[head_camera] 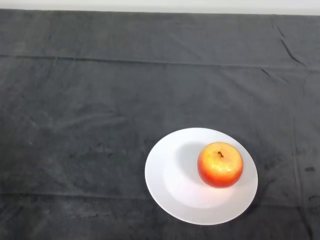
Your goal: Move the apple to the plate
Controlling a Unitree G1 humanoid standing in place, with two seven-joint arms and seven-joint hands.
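A red and yellow apple stands upright, stem up, on a round white plate. The apple rests right of the plate's middle. The plate lies on the dark cloth in the lower right of the head view. No part of the robot shows.
The dark cloth covers the table, with creases along the far side and at the upper right. The table's far edge runs along the top of the view against a pale wall.
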